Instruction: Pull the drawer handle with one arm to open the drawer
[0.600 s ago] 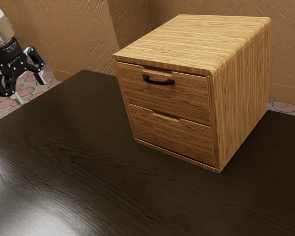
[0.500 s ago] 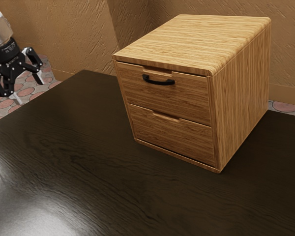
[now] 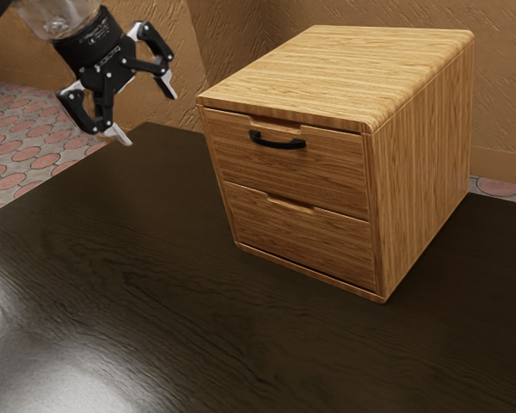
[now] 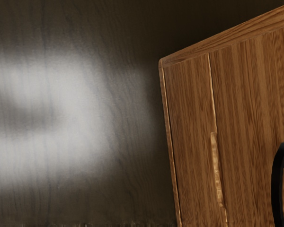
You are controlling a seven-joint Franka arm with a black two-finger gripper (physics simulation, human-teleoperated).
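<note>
Drawer handle (image 3: pixel 277 141), black on the shut upper drawer (image 3: pixel 318 176) of the cabinet (image 3: pixel 417 163), is not yet grasped: the approach looks in hand, the arm (image 3: pixel 69 21) angled down over the desk (image 3: pixel 155 301) at the exterior view's left, jaws spread empty, well apart from it, needing next to close around it.

Black, white-tipped pincer (image 3: pixel 144 114) under a pale glossy arm (image 3: pixel 56 13), perhaps lettered.

Cabinet (image 3: pixel 396 112) on table (image 3: pixel 155 301), gripper (image 3: pixel 144 112) clear of both.
Handle (image 3: pixel 277 143) on upper drawer (image 3: pixel 318 176), well apart toward exterior view's right of gripper; lower drawer (image 3: pixel 310 234) beneath.
</note>
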